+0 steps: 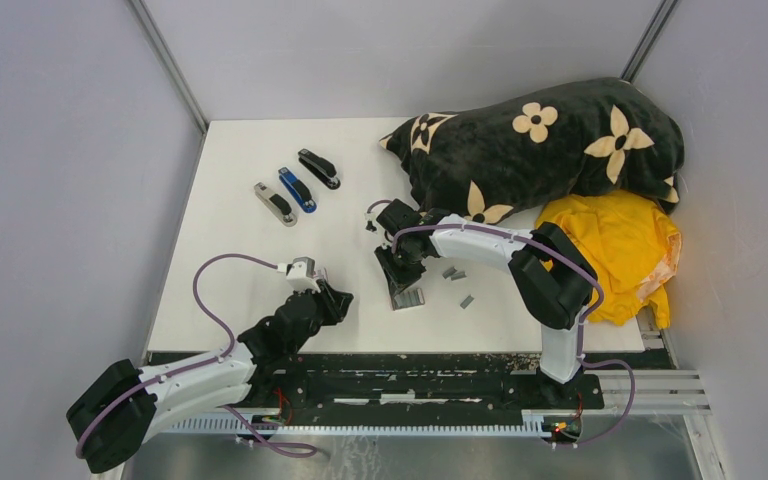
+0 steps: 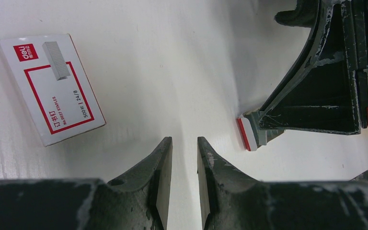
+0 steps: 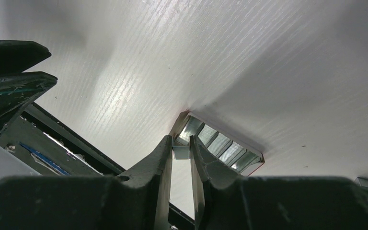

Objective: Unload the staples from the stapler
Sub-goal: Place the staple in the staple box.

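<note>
My right gripper (image 3: pixel 181 146) is shut on a short grey strip of staples (image 3: pixel 181 153), held at the fingertips over the corner of an open red-edged tray (image 3: pixel 249 165) that holds several more strips. In the top view this gripper (image 1: pixel 405 282) is low over the tray (image 1: pixel 412 298). Three loose strips (image 1: pixel 450 272) (image 1: pixel 467 300) lie on the table to its right. Three staplers, grey (image 1: pixel 276 204), blue (image 1: pixel 298 190) and black (image 1: pixel 319 168), lie at the far left. My left gripper (image 2: pixel 184 143) (image 1: pixel 343 298) is slightly open and empty, low over bare table.
A red-and-white cardboard staple box (image 2: pixel 52 88) lies flat to the left of my left gripper. A black flowered blanket (image 1: pixel 550 140) and a yellow cloth (image 1: pixel 615 250) fill the far right. The right gripper's body (image 2: pixel 326 86) is close ahead of my left gripper.
</note>
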Controlling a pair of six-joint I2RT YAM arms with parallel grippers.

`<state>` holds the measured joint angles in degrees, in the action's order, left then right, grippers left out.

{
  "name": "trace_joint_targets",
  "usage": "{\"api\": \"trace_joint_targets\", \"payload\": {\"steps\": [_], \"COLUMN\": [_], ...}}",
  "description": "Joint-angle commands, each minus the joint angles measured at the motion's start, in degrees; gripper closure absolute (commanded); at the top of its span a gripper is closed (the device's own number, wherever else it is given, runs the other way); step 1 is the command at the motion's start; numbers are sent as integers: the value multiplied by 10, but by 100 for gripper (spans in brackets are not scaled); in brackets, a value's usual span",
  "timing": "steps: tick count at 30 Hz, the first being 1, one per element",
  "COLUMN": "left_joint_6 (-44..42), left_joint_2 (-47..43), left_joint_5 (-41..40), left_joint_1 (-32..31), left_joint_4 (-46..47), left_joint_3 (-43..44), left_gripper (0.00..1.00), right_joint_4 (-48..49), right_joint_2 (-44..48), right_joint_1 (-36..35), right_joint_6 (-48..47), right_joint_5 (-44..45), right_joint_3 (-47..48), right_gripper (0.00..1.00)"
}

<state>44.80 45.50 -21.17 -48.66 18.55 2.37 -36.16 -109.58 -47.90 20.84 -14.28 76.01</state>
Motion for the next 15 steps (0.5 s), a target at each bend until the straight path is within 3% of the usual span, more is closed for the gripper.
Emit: {"api": "trace_joint_targets", "payload": {"steps": [1,15], "left_joint_6": [-22,-22], "left_joint_2": [2,4], "left_joint_5": [-23,-22], "left_joint_1": [-1,-1], "left_joint_4": [28,29], "left_joint_3": [-5,-4], "left_gripper": [67,67], "right_joint_4": [15,18], "right_joint_2": [-4,-3], "right_joint_1": [-3,-3], "right_joint_6": [9,10], "right_joint_5": [11,15], "right_joint_3": [0,-7], "right_gripper": [75,74]}}
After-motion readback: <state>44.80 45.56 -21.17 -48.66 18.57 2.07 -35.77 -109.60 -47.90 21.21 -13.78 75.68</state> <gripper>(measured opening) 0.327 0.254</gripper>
